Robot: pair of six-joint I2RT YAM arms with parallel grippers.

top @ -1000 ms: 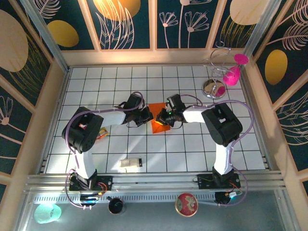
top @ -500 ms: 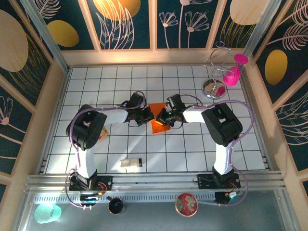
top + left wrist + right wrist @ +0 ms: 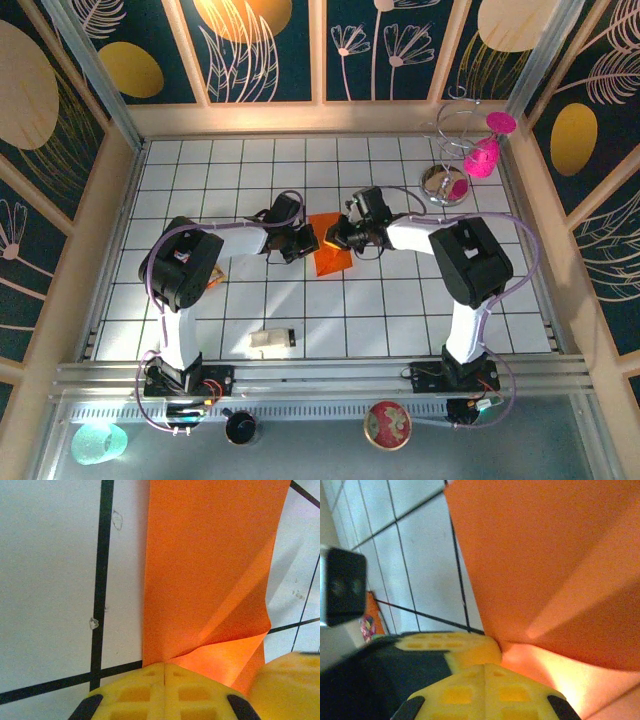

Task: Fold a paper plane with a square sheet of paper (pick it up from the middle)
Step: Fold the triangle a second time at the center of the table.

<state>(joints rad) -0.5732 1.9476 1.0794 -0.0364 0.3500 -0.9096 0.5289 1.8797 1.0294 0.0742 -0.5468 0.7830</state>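
We see the paper (image 3: 331, 262) lying about the middle of the counter (image 3: 200, 180), well clear of all four edges, and both arms reach in to it from either side. It is already creased smaller than a full square. One part lies flat on the tiles and a flap is lifted off them.

The left tool (image 3: 308, 240) meets the paper's left edge. In its wrist view its yellow pads (image 3: 135, 690) are pressed together with no gap. The paper (image 3: 210, 580) runs right into the seam between them, so it looks pinched there. The flap curls up just beside the tips.

The right tool (image 3: 334, 237) comes in from the right, almost touching the left one over the sheet. Its pads (image 3: 520, 695) are likewise closed tight, nipping the paper (image 3: 545, 555) at a fold.

A small beige block (image 3: 272, 340) lies near the counter's near edge. A crinkled wrapper (image 3: 214, 278) peeks out beside the left arm. A wire stand (image 3: 447, 150) occupies the far right corner.
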